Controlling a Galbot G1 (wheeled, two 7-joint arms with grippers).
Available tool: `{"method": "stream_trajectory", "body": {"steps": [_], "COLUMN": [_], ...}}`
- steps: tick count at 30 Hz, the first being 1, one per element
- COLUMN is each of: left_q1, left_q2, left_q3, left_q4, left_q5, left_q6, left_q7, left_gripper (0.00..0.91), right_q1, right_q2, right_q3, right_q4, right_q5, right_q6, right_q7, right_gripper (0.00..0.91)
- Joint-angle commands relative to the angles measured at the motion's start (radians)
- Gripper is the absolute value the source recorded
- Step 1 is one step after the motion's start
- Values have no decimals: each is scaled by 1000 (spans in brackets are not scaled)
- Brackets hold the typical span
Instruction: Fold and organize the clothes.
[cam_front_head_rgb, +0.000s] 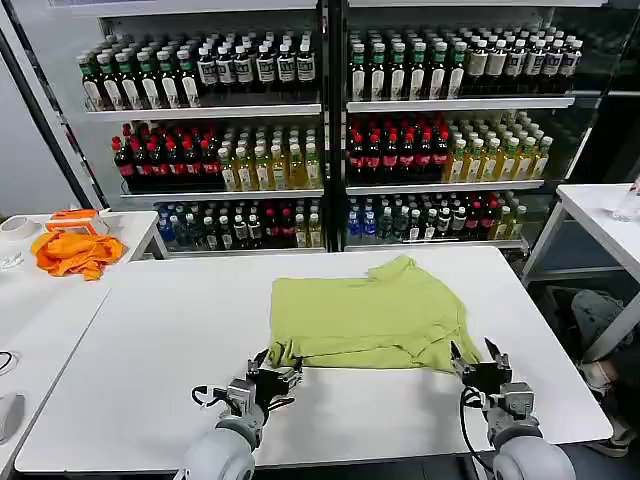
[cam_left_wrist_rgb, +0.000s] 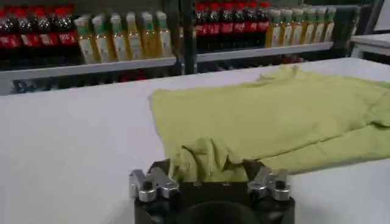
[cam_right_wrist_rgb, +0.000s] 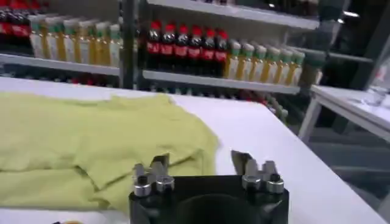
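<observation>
The clothes, one light yellow-green T-shirt (cam_front_head_rgb: 370, 315), lie partly folded on the white table (cam_front_head_rgb: 160, 340), near its back middle. My left gripper (cam_front_head_rgb: 272, 372) is at the shirt's near left corner. In the left wrist view it (cam_left_wrist_rgb: 208, 170) stands open, with bunched shirt fabric (cam_left_wrist_rgb: 204, 155) lying between its fingers. My right gripper (cam_front_head_rgb: 478, 362) is at the shirt's near right corner. In the right wrist view it (cam_right_wrist_rgb: 201, 163) is open, one finger (cam_right_wrist_rgb: 161, 164) over the shirt's edge (cam_right_wrist_rgb: 109, 164), the other over bare table.
A bright orange cloth (cam_front_head_rgb: 75, 252) lies on a side table at the left. Shelves of bottles (cam_front_head_rgb: 330, 130) stand behind the table. Another white table (cam_front_head_rgb: 600, 215) stands at the right. Bare tabletop lies left of the shirt.
</observation>
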Motion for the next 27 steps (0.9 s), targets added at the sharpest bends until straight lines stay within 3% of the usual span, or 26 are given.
{"method": "stream_trajectory", "body": {"steps": [1, 17, 27], "left_q1": [-7, 19, 96], "left_q2": [11, 13, 8], "left_q3": [0, 7, -6], "left_q4": [18, 8, -40], "left_q5": [-30, -37, -35], "left_q6": [-29, -43, -79], "left_q7": [-22, -18, -19], "left_gripper": [30, 20, 20], "right_q1": [-33, -38, -106], "right_q2": [3, 11, 32], "right_q3": [15, 6, 5], "right_q4": [-32, -30, 36], "right_q5": [41, 27, -29], "right_q6": [-22, -6, 15], "right_q7": [10, 6, 4], "right_gripper": [0, 0, 0]}}
